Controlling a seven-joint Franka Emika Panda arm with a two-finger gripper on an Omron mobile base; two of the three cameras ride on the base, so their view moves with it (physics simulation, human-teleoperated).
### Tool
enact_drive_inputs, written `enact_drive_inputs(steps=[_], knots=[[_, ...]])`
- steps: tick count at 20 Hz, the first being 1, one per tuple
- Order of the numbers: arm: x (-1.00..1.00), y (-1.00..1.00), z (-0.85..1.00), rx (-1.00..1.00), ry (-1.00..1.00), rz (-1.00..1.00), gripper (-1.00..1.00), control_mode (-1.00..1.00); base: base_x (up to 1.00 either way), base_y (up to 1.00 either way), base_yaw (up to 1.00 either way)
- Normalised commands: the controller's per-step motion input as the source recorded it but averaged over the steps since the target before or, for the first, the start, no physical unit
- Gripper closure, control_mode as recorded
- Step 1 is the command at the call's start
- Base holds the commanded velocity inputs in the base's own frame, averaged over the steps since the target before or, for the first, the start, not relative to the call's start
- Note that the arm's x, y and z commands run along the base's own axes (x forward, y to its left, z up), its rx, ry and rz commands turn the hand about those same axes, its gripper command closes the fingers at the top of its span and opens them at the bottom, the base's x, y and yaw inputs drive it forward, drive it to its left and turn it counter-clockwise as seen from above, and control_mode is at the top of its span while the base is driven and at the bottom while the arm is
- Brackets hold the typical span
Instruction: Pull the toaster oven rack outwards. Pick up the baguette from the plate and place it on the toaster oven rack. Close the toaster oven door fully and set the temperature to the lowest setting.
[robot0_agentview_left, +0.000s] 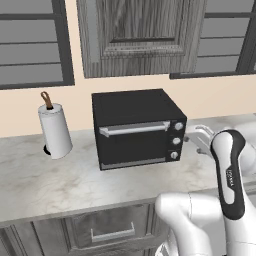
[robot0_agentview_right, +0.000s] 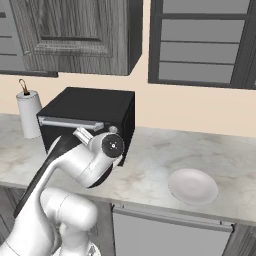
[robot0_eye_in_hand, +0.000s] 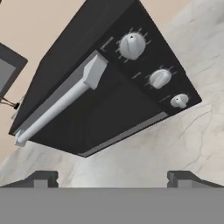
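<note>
Toaster oven (robot0_agentview_left: 137, 127) sits on the marble worktop (robot0_agentview_left: 45, 180) with its door (robot0_eye_in_hand: 94, 118) shut, the silver bar handle (robot0_agentview_left: 134, 128) across the top and three knobs (robot0_eye_in_hand: 159, 78) in a column on its front right. Right of it, well apart, the white plate (robot0_agentview_right: 193, 186) lies bare on the worktop, and a paper towel roll (robot0_agentview_left: 55, 130) stands to the oven's left. In the hand view the gripper (robot0_eye_in_hand: 113, 178) hangs in front of the oven, clear of it, jaws wide apart and holding nothing

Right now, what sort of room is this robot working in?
A kitchen, by the look of it: a toaster oven and a paper towel roll stand on a marble counter, with grey cabinets above.
</note>
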Motion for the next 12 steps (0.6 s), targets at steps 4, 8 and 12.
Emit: enact_drive_inputs(steps=[4, 8, 12], knots=[[0.16, -0.18, 0.0, 0.0, 0.0, 0.01, -1.0, -1.0, 0.0, 0.0, 0.0], [0.34, -0.44, 0.0, 0.0, 0.0, 0.0, -1.0, -1.0, 0.0, 0.0, 0.0], [0.19, -0.43, -0.02, -0.01, -0.04, 0.08, -1.0, -1.0, 0.0, 0.0, 0.0]])
